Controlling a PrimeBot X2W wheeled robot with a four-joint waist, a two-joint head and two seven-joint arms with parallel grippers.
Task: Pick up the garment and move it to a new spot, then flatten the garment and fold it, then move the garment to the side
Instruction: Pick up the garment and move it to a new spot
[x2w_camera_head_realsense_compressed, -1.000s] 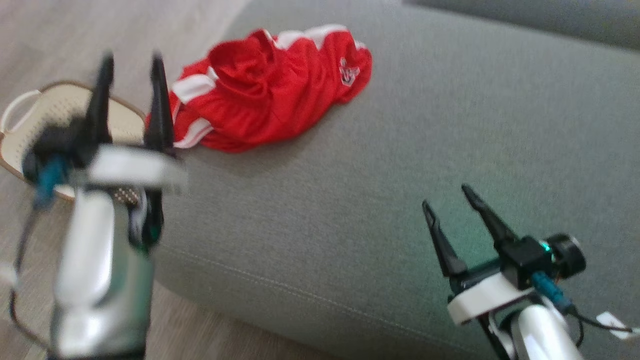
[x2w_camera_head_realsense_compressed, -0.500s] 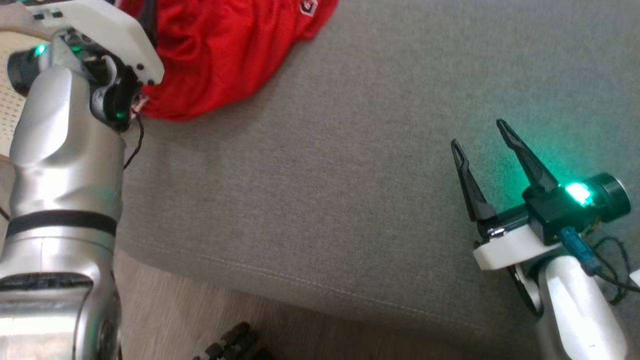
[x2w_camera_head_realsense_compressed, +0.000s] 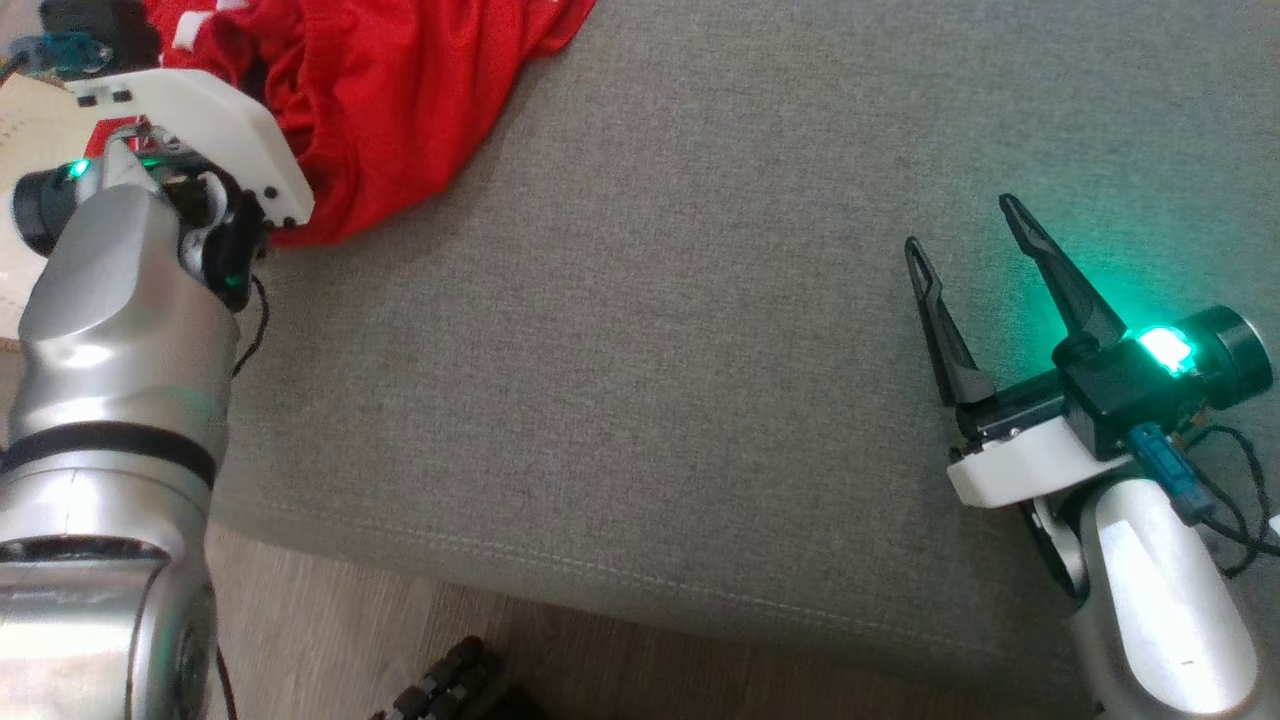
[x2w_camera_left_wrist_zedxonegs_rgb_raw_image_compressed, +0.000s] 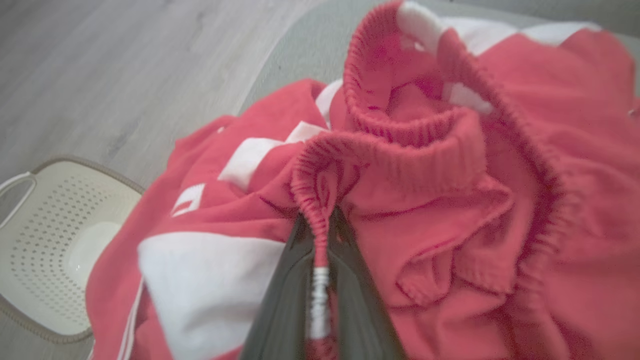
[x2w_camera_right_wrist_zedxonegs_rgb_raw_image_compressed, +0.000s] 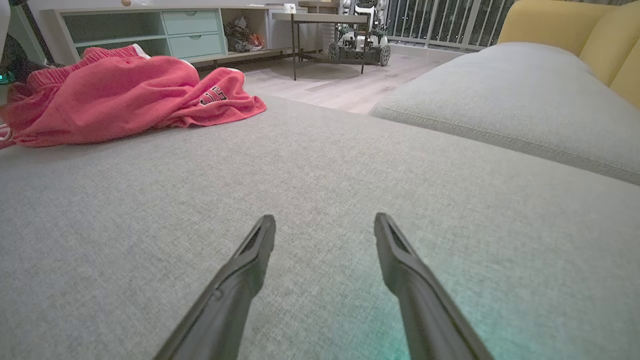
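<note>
1. Left gripper (x2w_camera_left_wrist_zedxonegs_rgb_raw_image_compressed: 320, 222): we find its fingers pinched tight on the ribbed waistband (x2w_camera_left_wrist_zedxonegs_rgb_raw_image_compressed: 400, 160) of the red garment (x2w_camera_left_wrist_zedxonegs_rgb_raw_image_compressed: 500, 225).
2. Right gripper (x2w_camera_head_realsense_compressed: 960, 225): fingers spread wide, empty, over the grey cushion (x2w_camera_head_realsense_compressed: 650, 350), well apart from the garment.
3. We note the garment bunched at the cushion's left edge, above a perforated basket (x2w_camera_left_wrist_zedxonegs_rgb_raw_image_compressed: 50, 250) on the floor (x2w_camera_left_wrist_zedxonegs_rgb_raw_image_compressed: 100, 60).

Right wrist view: grey fabric sofa seat (x2w_camera_right_wrist_zedxonegs_rgb_raw_image_compressed: 320, 165) across foreground. Pale wood floor (x2w_camera_right_wrist_zedxonegs_rgb_raw_image_compressed: 340, 85) at 12 o'clock; mint drawer cabinet (x2w_camera_right_wrist_zedxonegs_rgb_raw_image_compressed: 192, 35) at 11; yellow cushions (x2w_camera_right_wrist_zedxonegs_rgb_raw_image_compressed: 550, 20) at 1.
</note>
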